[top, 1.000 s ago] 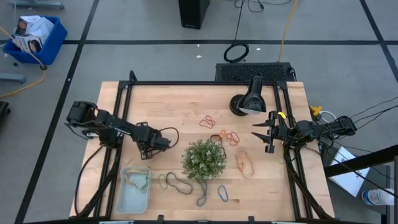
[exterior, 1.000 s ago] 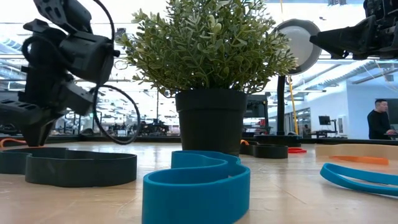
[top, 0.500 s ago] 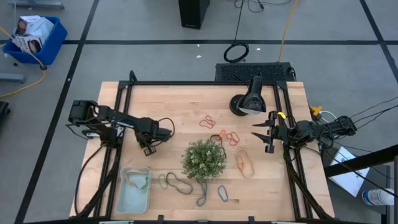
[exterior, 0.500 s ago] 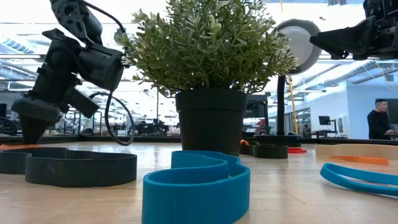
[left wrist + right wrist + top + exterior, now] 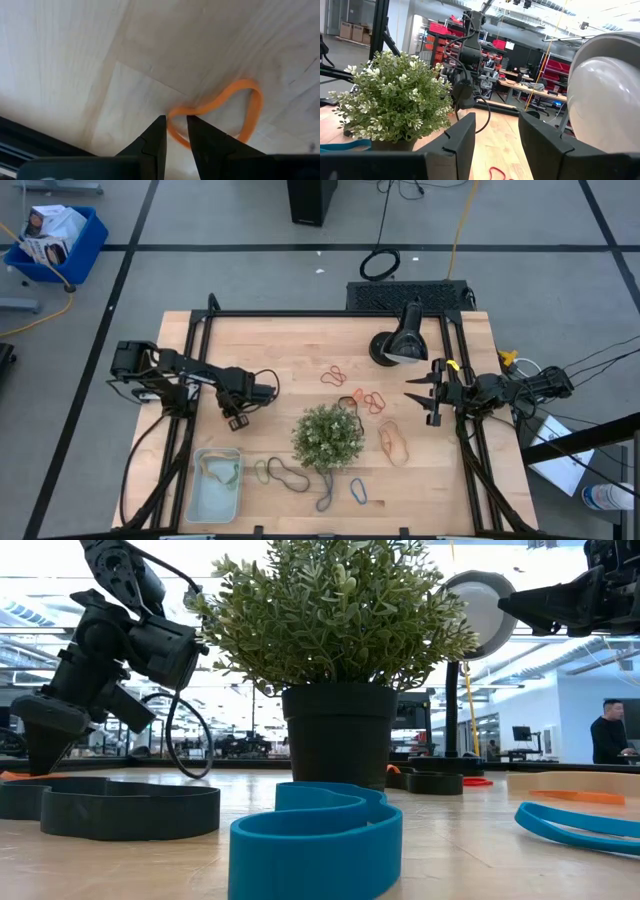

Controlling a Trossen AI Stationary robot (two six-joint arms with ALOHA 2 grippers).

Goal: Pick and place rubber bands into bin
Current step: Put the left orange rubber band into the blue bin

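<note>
Rubber bands lie loose on the wooden table around a potted plant [image 5: 328, 436]: orange-red ones [image 5: 333, 375], a tan one [image 5: 393, 440], dark ones [image 5: 283, 473] and a blue one [image 5: 358, 491]. The pale blue bin [image 5: 193, 498] at the near left holds a few bands. My left gripper [image 5: 235, 420] points steeply down, beyond the bin's far end. It is open by a narrow gap, and its fingertips [image 5: 161, 125] straddle one end of an orange band [image 5: 250, 107] lying flat on the wood. My right gripper [image 5: 425, 402] hangs open and level at the table's right side. My left gripper stands with one fingertip on either side of the orange band's end [image 5: 176, 111], coming from above. The band lies flat on the table. Whether the fingertips touch it, I cannot tell.
A black desk lamp [image 5: 400, 340] stands at the far right of the table. The plant's dark pot [image 5: 340, 735] sits mid-table, between the two arms. A black frame [image 5: 200, 330] runs along the table's edges. A person [image 5: 608, 735] stands far off in the room.
My left gripper has swung a little toward the table's far edge, away from the bin, and its wrist has rolled. The gap between its fingers looks the same.
</note>
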